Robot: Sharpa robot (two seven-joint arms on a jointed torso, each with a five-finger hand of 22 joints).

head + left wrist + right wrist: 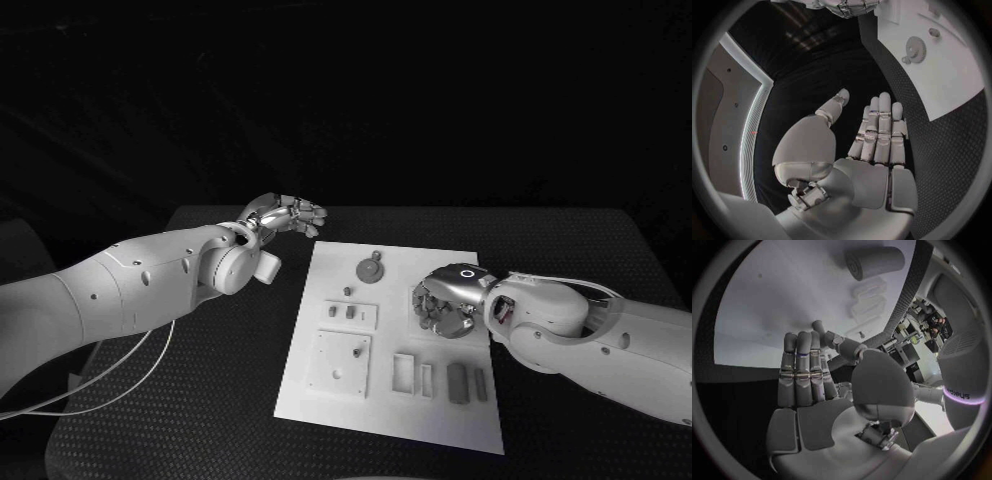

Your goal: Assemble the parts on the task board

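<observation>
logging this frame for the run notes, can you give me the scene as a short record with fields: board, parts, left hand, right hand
board: white task board lying flat mid-table on the black table
parts: round gear-like part at the board's far end; small grey pieces standing in a row at its left side, about midway
left hand: left hand off the board beside its far left corner, fingers straight and apart, holding nothing
right hand: right hand above the board's right side, fingers mostly closed
task state: no part in the left hand
</observation>
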